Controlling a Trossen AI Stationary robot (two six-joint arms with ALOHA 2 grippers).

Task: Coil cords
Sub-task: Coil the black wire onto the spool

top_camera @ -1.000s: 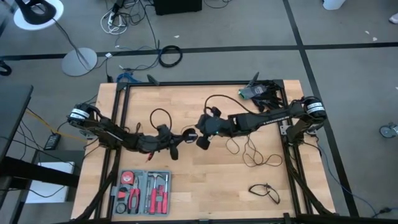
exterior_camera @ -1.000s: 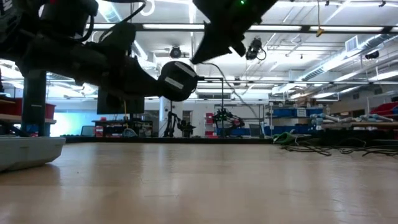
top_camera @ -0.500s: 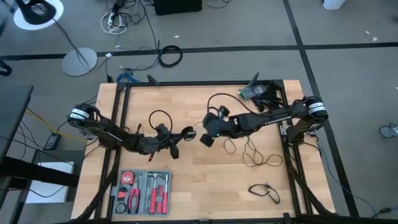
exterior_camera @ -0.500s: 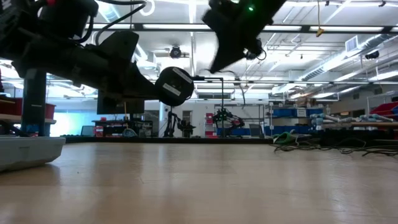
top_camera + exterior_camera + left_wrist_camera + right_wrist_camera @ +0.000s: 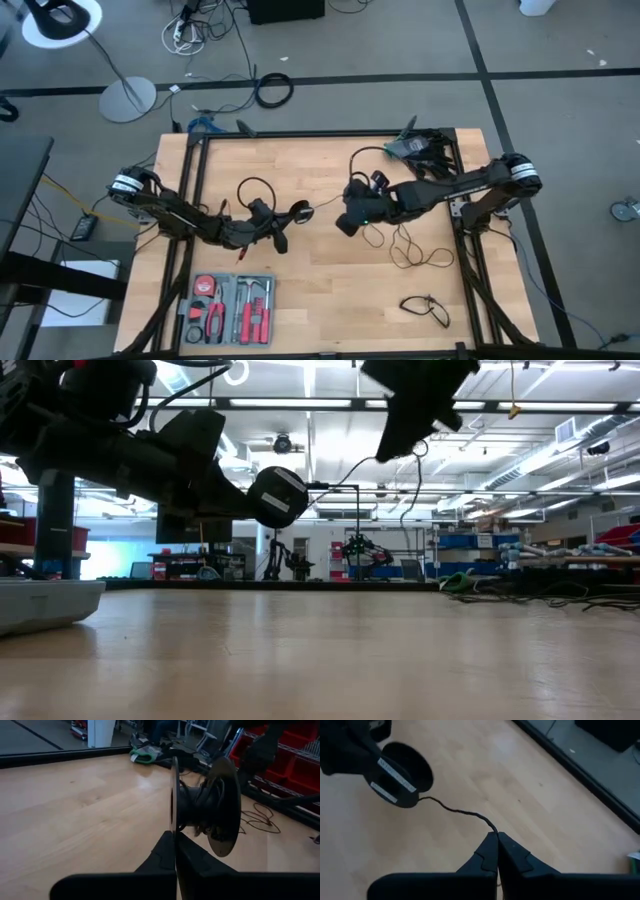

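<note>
A tool kit tray (image 5: 228, 310) and a pair of glasses (image 5: 426, 308) are seen at the near edge of the wooden table (image 5: 300, 320). Above the mid-table, the left tool (image 5: 290, 217) is clenched on the rim of a small black spool (image 5: 202, 810), which is held clear of the surface; black cord is seen wound on the spool core in the left wrist view. From the spool, a thin black cord (image 5: 457, 811) is stretched across to the right tool (image 5: 496, 839), whose fingers are clamped shut on it. The right tool (image 5: 345, 222) is positioned just right of table centre and well above the surface in the low view. Behind the right tool, the cord is carried up in a loop (image 5: 362, 157) and down into loose slack (image 5: 415, 250) lying on the table toward the right side. A second loop of cord (image 5: 256, 187) is seen near the left arm. At the far right corner, a pair of green and black gloves (image 5: 415, 148) is resting on the table
</note>
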